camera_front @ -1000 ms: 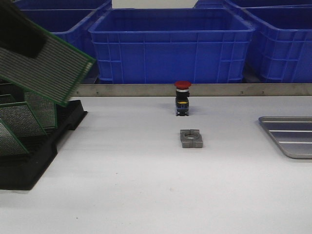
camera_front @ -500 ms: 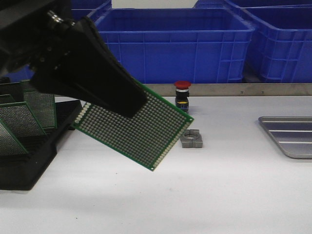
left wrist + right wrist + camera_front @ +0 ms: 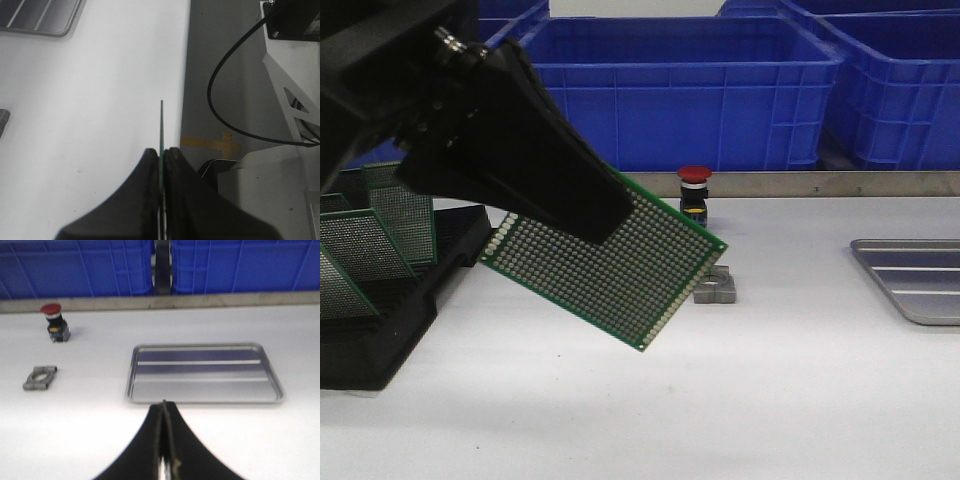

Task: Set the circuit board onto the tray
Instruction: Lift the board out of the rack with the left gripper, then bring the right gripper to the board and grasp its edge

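My left gripper [image 3: 582, 215] is shut on a green perforated circuit board [image 3: 630, 265] and holds it tilted in the air over the table's left-middle. In the left wrist view the board [image 3: 161, 125] shows edge-on between the black fingers [image 3: 150, 170]. The silver-grey tray [image 3: 915, 278] with ribbed bottom lies at the table's right edge, far from the board; it also shows in the right wrist view [image 3: 202, 372] and in the left wrist view [image 3: 42, 17]. My right gripper [image 3: 163, 407] is shut and empty, held in the air well back from the tray.
A black slotted rack [image 3: 390, 300] with several more green boards stands at the left. A red-capped push button [image 3: 694, 195] and a grey metal clamp piece [image 3: 718, 287] sit mid-table. Big blue crates [image 3: 670, 90] line the back behind a metal strip.
My left gripper has carried the board from high at the far left, above the rack, down and right over the table; in the last half second it drifted slightly further right.
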Controlling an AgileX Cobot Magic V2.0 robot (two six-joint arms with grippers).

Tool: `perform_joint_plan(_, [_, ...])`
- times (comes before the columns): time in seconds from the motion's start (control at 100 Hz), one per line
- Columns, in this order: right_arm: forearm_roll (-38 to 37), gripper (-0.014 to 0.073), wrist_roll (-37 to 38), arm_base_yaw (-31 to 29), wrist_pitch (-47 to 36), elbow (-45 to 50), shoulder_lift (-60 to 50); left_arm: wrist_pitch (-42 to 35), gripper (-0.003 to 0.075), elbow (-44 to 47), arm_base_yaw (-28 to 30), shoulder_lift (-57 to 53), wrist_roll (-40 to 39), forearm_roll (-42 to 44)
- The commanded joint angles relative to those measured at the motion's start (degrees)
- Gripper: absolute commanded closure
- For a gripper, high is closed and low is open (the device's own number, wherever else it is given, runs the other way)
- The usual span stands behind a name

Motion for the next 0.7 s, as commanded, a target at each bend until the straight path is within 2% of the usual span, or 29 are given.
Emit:
perform_joint_plan(0.0, [0.8, 0.0705, 0.0, -0.2, 3.7, -6.1, 6.4, -0.1, 0.0741, -1.5, -0.5, -1.4, 0.0, -3.4])
perform_joint_plan(0.18, [4.2, 0.0700, 0.0, -0.2, 8.1, -12.5, 17.0, 0.0, 0.0741, -1.5, -0.5, -1.4, 0.0, -3.4])
perform_joint_plan(0.25, [5.8, 0.0664, -1.2, -0.2, 8.8, -14.2, 20.8, 0.0, 0.0741, -1.5, -0.5, -1.4, 0.0, -3.4])
perform_joint_plan(0.32, [8.2, 0.0580, -4.5, 0.1, 9.4, -15.4, 24.1, 0.0, 0.0741, -1.5, -0.5, -1.4, 0.0, -3.4])
perform_joint_plan(0.4, [13.5, 0.0411, -10.1, 1.2, 9.1, -16.0, 27.0, 0.0, 0.0741, -1.5, -0.5, -1.4, 0.0, -3.4])
perform_joint_plan(0.5, [20.3, 0.0250, -17.4, 5.2, 7.4, -16.0, 28.8, 0.0, 0.0741, -1.5, -0.5, -1.4, 0.0, -3.4])
perform_joint_plan(0.56, [23.8, 0.0208, -23.2, 8.3, 6.0, -16.0, 29.3, 0.0, 0.0741, -1.5, -0.5, -1.4, 0.0, -3.4])
perform_joint_plan(0.69, [31.7, 0.0202, -35.5, 16.1, 3.3, -16.0, 31.1, 0.0, 0.0741, -1.5, -0.5, -1.4, 0.0, -3.4])
